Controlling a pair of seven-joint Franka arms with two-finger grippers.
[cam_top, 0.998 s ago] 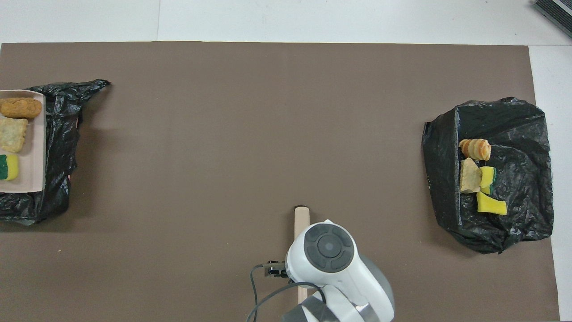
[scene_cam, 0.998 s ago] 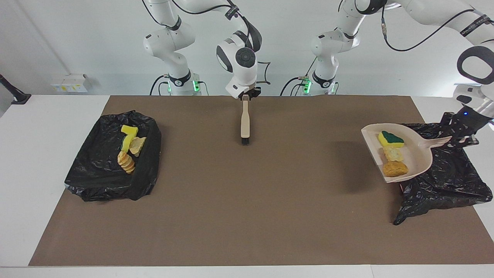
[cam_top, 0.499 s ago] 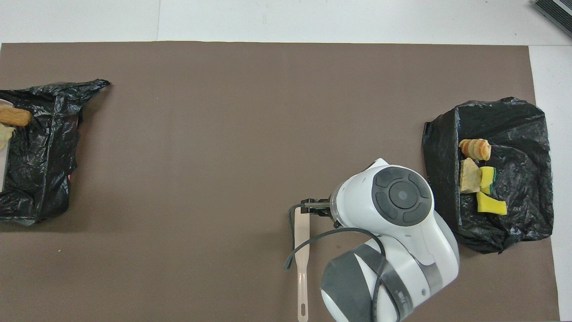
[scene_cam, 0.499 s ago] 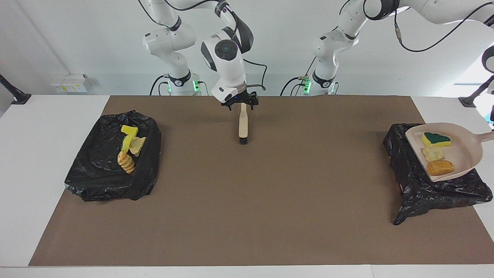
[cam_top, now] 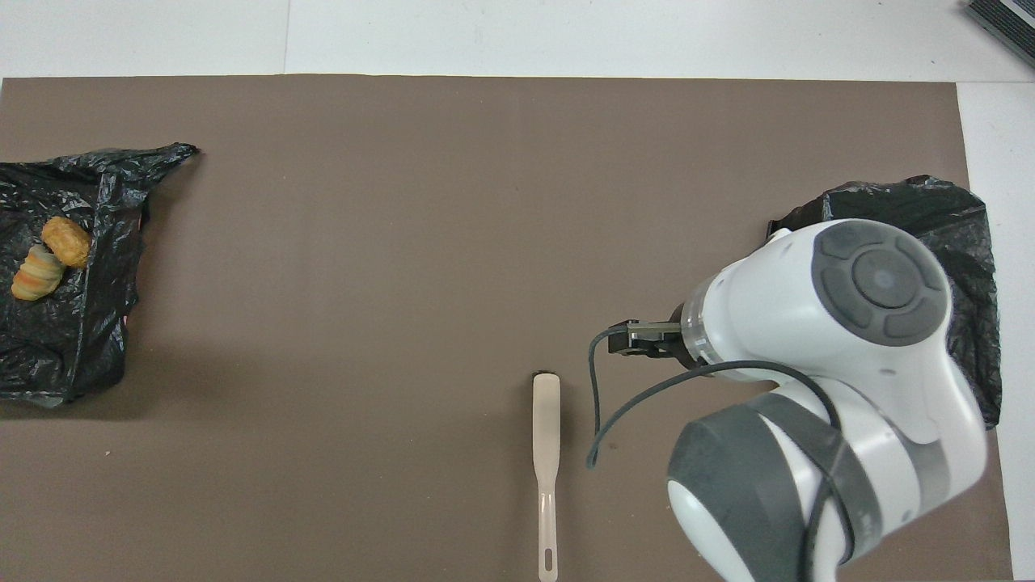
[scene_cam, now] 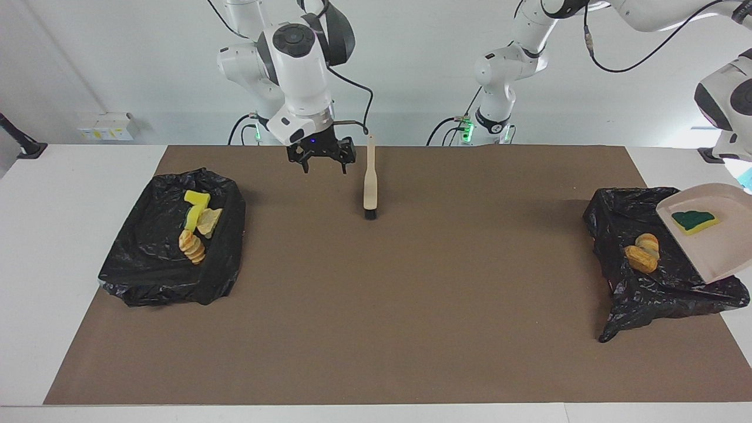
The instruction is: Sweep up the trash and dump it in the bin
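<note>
1. Tipping is under way: we see the dustpan point(scene_cam: 714, 247) slanted over the bin point(scene_cam: 611, 211) at the left arm's end of the table. A second ago it sat level over that bin with three scraps on it.
2. Two bread chunks point(scene_cam: 641, 254) have slid off and now lie in that bin, touching each other. The overhead view confirms them on the black liner.
3. One green-topped sponge point(scene_cam: 695, 221) remains on the pan, near its lower lip. We judge it needs a steeper tilt or a shake to follow the others.
4. We cannot see the left gripper, which is past the frame edge. The pan hangs in the air, so we take its fingers to be clamped shut on the handle, though that contact is hidden.
5. The right gripper point(scene_cam: 325, 166) has let go of the brush point(scene_cam: 370, 182). Its fingers are spread open and empty, and it hangs over the mat point(scene_cam: 376, 329) beside the brush, shifted toward the right arm's end since a second ago.
6. The brush lies flat on the mat, bristles pointing away from the robots, so we read the sweeping as finished.
7. Four more scraps point(scene_cam: 197, 226) rest in the other bin point(scene_cam: 153, 276), unchanged.
8. Six of seven pieces are binned, so by our reckoning the task is nearly done and only the sponge is left.
</note>
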